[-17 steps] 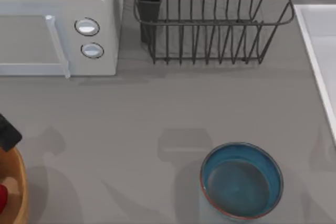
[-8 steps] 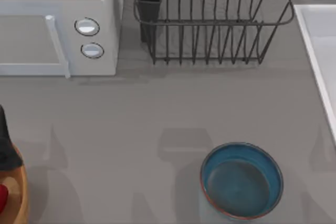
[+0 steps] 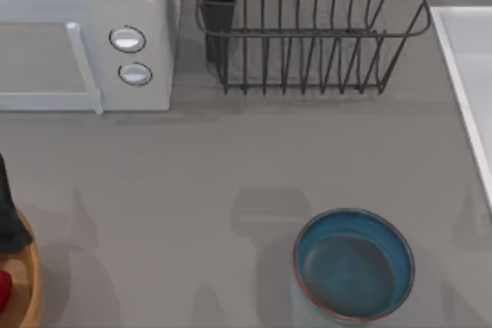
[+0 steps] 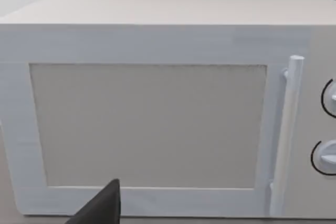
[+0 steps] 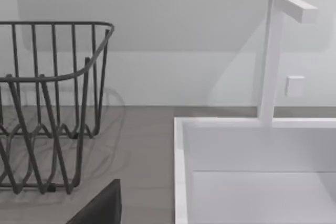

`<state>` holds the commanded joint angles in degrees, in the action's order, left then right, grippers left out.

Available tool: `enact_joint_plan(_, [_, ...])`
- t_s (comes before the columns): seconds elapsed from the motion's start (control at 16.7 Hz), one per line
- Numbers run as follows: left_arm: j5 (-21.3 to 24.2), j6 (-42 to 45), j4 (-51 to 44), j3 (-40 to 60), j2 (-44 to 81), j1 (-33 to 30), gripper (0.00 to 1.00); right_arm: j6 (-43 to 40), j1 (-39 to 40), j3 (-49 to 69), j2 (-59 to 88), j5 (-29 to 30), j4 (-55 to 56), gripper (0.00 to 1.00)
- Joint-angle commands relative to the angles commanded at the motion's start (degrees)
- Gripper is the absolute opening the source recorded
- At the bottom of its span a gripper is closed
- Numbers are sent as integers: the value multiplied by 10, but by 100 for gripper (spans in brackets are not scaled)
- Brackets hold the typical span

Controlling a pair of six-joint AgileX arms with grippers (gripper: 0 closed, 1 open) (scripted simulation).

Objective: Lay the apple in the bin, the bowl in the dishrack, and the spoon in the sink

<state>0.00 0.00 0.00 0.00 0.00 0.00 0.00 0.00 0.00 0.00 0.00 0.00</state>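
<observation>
Red apple (image 3: 3, 289) lies in the wooden bowl; left claw (image 3: 8, 220) above, grip unreadable; we risk clipping the rim.

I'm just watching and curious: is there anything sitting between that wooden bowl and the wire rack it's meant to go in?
Nothing visible does. The wooden bowl stands on the near part of the table, and the grey tabletop between it and the dishrack at the back is bare. The microwave stands off to the rack's left.
</observation>
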Motion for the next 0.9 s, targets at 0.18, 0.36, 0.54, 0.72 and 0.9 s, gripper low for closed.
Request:
enact_joint_plan(0.18, [0,0,0,0,0,0,100,13,21,31,36,2,-31,100])
enact_joint_plan(0.36, [0,0,0,0,0,0,100,48,67,108,125,-2,-107,100])
enact_joint_plan(0.54, [0,0,0,0,0,0,100,88,112,208,263,-3,-209,100])
enact_joint_plan(0.72, [0,0,0,0,0,0,100,133,146,292,393,-2,-294,100])
enact_joint_plan(0.9, [0,0,0,0,0,0,100,189,173,369,479,0,-363,100])
